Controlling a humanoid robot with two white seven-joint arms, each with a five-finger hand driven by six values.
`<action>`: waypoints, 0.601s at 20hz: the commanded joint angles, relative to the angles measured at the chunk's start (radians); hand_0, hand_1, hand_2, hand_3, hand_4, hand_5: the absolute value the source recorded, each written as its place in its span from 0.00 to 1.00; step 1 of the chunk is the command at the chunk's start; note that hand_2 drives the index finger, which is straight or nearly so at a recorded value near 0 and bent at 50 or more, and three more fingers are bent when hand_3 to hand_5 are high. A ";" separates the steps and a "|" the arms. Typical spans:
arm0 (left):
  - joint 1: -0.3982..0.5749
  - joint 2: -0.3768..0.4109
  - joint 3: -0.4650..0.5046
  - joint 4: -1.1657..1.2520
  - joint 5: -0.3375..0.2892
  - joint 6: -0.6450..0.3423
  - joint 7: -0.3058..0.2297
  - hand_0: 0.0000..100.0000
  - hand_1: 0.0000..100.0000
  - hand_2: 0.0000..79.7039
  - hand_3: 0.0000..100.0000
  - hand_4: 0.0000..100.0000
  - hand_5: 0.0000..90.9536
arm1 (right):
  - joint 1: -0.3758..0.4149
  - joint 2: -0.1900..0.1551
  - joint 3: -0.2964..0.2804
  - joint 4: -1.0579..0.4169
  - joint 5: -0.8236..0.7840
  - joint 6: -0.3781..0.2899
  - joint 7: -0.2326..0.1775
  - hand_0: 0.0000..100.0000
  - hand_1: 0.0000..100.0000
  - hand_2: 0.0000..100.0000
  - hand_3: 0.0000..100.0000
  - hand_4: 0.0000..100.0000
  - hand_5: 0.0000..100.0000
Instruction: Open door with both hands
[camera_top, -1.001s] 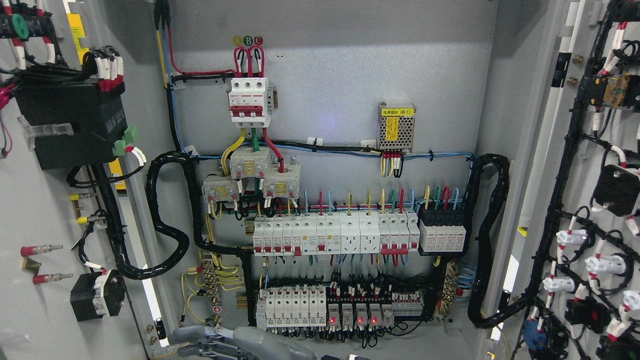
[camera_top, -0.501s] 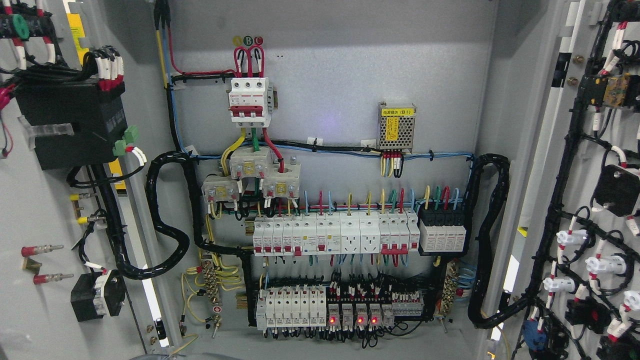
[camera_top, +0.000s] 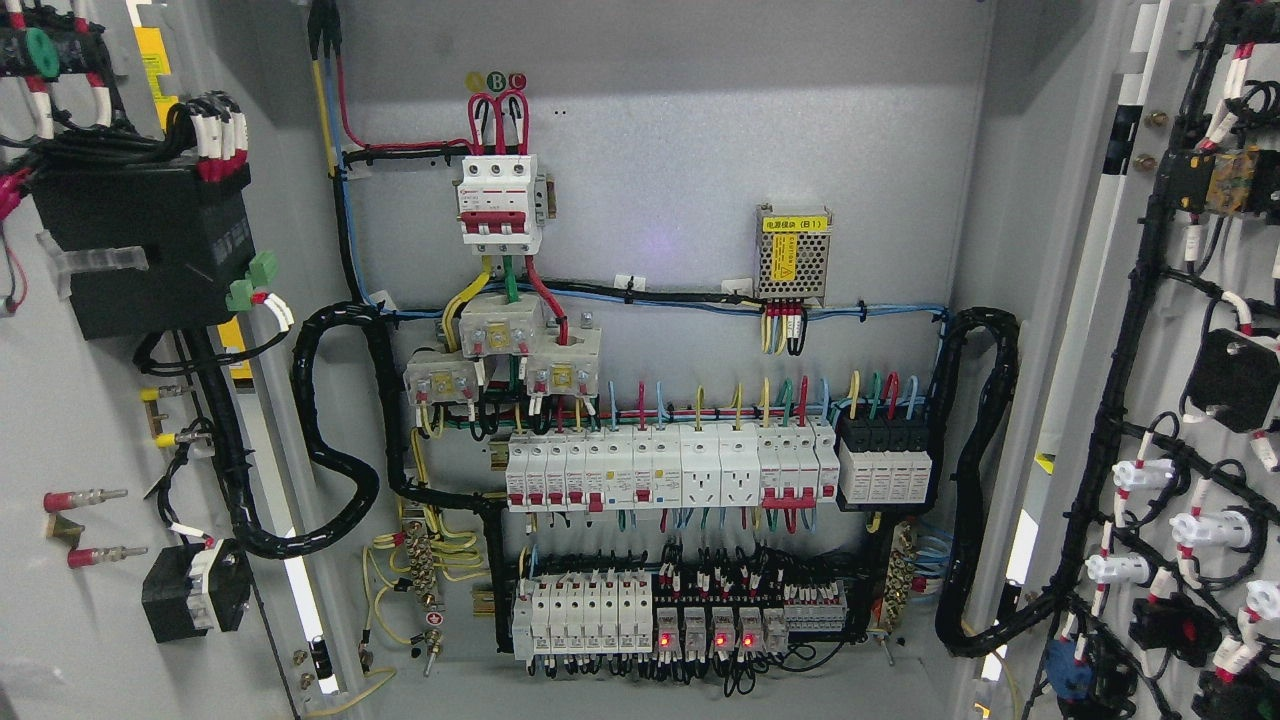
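- I see both cabinet doors standing swung wide: the left door (camera_top: 70, 420) fills the left edge of the frame, the right door (camera_top: 1180, 400) the right edge.
- Neither of my hands shows in the head view, so I cannot tell whether their fingers are spread or curled.
- On the back panel (camera_top: 660, 130), a three-pole breaker (camera_top: 498, 205) sits at upper centre, with red, green and yellow wires below it.
- A small perforated power module (camera_top: 794, 252) sits right of centre.
- A row of white breakers (camera_top: 660, 470) runs across the middle; a lower row (camera_top: 680, 620) shows three small red lights.
- Black corrugated conduit (camera_top: 335, 440) loops between the left door and the panel.
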 joint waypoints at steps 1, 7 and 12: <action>0.000 0.000 0.000 -0.001 0.000 0.000 0.000 0.00 0.00 0.00 0.00 0.00 0.00 | -0.023 0.016 0.080 -0.003 0.004 0.000 -0.003 0.21 0.00 0.00 0.00 0.00 0.00; 0.000 0.000 0.000 0.000 0.000 0.000 0.000 0.00 0.00 0.00 0.00 0.00 0.00 | -0.041 0.016 0.109 0.008 0.000 0.000 -0.003 0.21 0.00 0.00 0.00 0.00 0.00; 0.000 0.000 0.000 0.002 0.000 0.000 0.000 0.00 0.00 0.00 0.00 0.00 0.00 | -0.050 0.017 0.132 0.013 0.000 0.001 -0.004 0.21 0.00 0.00 0.00 0.00 0.00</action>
